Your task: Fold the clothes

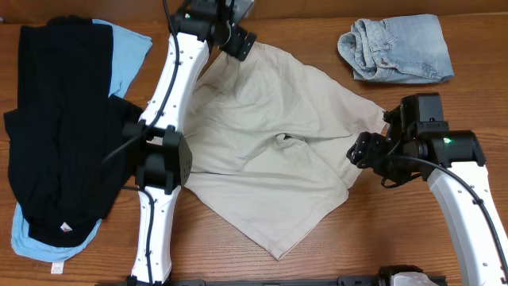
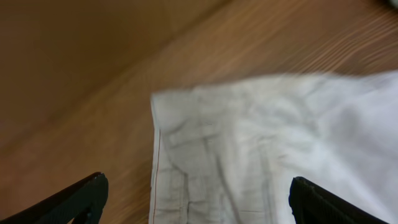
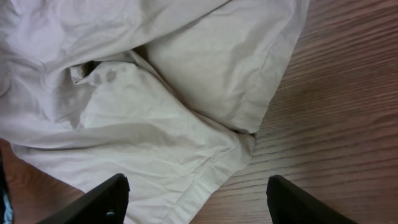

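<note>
The pale beige shorts (image 1: pixel 270 151) lie spread and wrinkled on the middle of the wooden table. My left gripper (image 1: pixel 240 41) is open above their far corner; the left wrist view shows a hemmed edge of the shorts (image 2: pixel 249 143) between my wide-open fingers (image 2: pixel 198 200). My right gripper (image 1: pixel 361 151) is open just off the shorts' right edge; the right wrist view shows the leg hem (image 3: pixel 205 118) and bare wood between the fingers (image 3: pixel 198 200). Black garments (image 1: pixel 59 127) lie piled on a sky-blue one (image 1: pixel 127 48) at the left.
A folded light-blue denim garment (image 1: pixel 397 48) lies at the far right. The left arm (image 1: pixel 163 151) stretches along the table between the black pile and the shorts. Wooden table (image 1: pixel 397 246) shows at the front right.
</note>
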Controlling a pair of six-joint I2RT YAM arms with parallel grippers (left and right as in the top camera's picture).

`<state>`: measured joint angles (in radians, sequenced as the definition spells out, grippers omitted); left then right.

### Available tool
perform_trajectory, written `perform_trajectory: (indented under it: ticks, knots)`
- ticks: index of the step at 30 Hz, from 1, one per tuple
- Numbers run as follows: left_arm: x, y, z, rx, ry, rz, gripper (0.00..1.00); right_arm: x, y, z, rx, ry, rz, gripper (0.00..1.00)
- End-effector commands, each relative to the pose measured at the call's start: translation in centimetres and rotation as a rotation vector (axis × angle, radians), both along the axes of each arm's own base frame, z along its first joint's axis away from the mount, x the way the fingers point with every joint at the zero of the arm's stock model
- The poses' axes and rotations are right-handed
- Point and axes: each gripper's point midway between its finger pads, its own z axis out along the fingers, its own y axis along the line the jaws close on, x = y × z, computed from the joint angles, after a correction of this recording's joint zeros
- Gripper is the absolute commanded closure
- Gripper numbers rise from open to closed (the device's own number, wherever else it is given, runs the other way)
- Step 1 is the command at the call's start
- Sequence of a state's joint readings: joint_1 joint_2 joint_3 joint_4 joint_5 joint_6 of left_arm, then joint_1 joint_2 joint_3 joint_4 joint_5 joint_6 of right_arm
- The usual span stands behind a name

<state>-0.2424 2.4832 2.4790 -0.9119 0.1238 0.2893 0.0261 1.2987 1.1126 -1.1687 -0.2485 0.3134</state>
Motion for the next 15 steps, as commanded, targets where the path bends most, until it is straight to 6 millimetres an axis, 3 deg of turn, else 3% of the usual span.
perform_trajectory:
  ticks: [1, 5, 9, 12, 15]
  knots:
    - [0.7, 1.4, -3.2, -0.052, 0.058, 0.021, 0.06, 0.5, -0.6, 0.6, -0.032, -0.030, -0.005, 0.25]
    - [0.2, 1.4, -6.8, -0.084, 0.137, -0.013, 0.06, 0.3, -0.6, 0.5, -0.032, -0.023, -0.005, 0.25]
    - [-0.1, 0.6, -10.1, -0.111, 0.186, -0.061, 0.13, 0.1, -0.6, 0.4, -0.032, -0.014, -0.005, 0.25]
    - [-0.3, 0.5, -11.6, -0.111, 0.207, -0.062, 0.18, 0.2, -0.6, 0.4, -0.032, -0.016, -0.005, 0.25]
    - [-0.4, 0.2, -11.7, -0.125, 0.212, -0.072, 0.23, 0.3, -0.6, 0.5, -0.031, -0.021, -0.005, 0.25]
